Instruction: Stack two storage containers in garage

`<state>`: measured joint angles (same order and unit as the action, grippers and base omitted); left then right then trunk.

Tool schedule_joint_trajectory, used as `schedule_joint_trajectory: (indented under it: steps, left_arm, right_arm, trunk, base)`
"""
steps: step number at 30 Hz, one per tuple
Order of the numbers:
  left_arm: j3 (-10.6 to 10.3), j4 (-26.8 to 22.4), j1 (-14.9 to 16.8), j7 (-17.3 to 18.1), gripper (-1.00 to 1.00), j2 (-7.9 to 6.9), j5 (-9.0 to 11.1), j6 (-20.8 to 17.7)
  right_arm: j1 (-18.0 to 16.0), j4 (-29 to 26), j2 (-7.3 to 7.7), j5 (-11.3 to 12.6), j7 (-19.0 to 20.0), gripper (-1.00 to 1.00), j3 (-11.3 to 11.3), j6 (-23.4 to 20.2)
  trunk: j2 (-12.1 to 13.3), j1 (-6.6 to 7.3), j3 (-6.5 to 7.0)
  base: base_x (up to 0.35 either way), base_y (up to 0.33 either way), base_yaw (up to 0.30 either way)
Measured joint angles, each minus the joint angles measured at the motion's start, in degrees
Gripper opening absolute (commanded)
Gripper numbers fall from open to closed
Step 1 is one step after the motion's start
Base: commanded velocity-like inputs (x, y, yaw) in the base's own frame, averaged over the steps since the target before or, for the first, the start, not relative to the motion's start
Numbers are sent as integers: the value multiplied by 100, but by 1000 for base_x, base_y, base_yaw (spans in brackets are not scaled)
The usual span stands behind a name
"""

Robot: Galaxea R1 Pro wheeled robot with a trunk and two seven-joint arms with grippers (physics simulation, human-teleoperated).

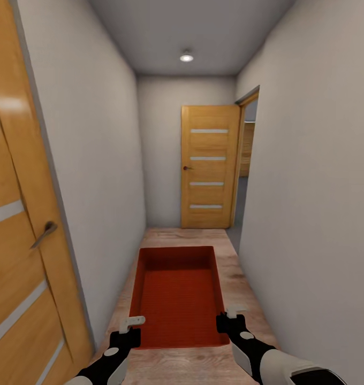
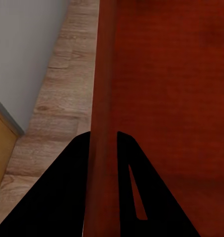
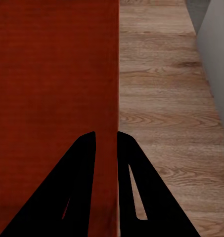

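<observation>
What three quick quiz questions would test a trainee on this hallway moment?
1. True or false: both grippers clamp the storage container by its side walls.
2. The floor here is: A concrete, B wood planks, C carpet.
3. Which door has a gap beside it showing another room?

Key: 1 true: left gripper and right gripper fingers straddle the walls. 2 B. 3 The far door; the near door does not.

A red-orange storage container (image 1: 179, 294) is hanging level and open side up above the wood-plank hallway floor, its long axis running ahead. The left hand (image 1: 129, 324) and right hand (image 1: 230, 314) are each clamping a long side wall near the container's closer end.
</observation>
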<state>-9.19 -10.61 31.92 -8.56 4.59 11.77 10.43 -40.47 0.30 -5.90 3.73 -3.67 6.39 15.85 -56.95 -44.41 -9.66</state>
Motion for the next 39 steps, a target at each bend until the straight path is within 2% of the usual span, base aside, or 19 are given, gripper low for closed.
schedule_joint_trajectory:
  steps: [39]
  left_arm:
    - [-10, 0, 0, 8, -100, -9, 11, 36]
  right_arm:
    - [0, 0, -11, 7, -16, -100, 12, 35]
  trunk:
    - [0, 0, 0]
  base:
    - [317, 0, 0]
